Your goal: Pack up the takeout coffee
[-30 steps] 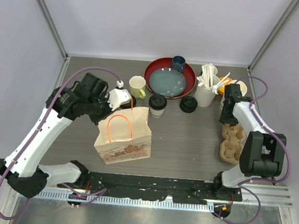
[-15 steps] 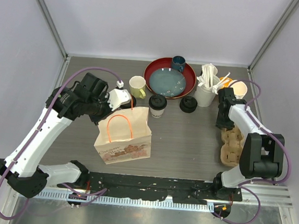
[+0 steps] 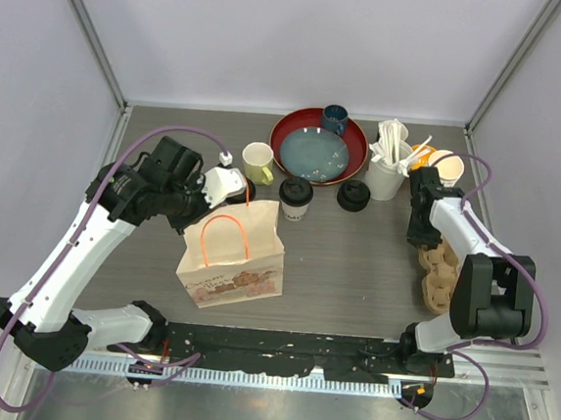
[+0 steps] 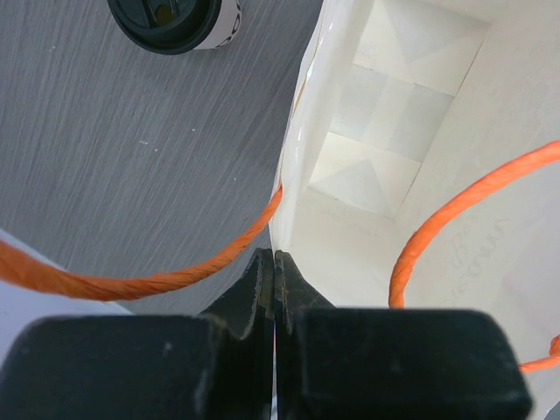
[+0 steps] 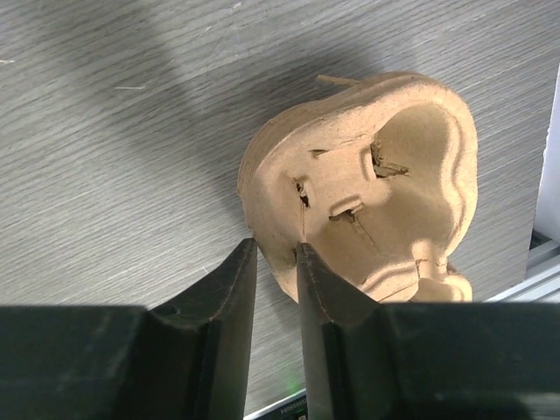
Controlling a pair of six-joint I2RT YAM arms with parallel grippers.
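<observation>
Pinching the paper bag [image 3: 232, 255] rim in my left gripper [image 4: 275, 262] and the cup carrier [image 5: 385, 192] in my right gripper [image 5: 276, 262], I had packed neither of the coffee cups [image 3: 295, 198] [image 3: 354, 195] yet.

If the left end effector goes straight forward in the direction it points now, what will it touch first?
The paper bag: the left end effector appears shut on the bag's rim, so its wall and inside lie ahead. The lidded cup stands left of that line; depth is unclear.
</observation>
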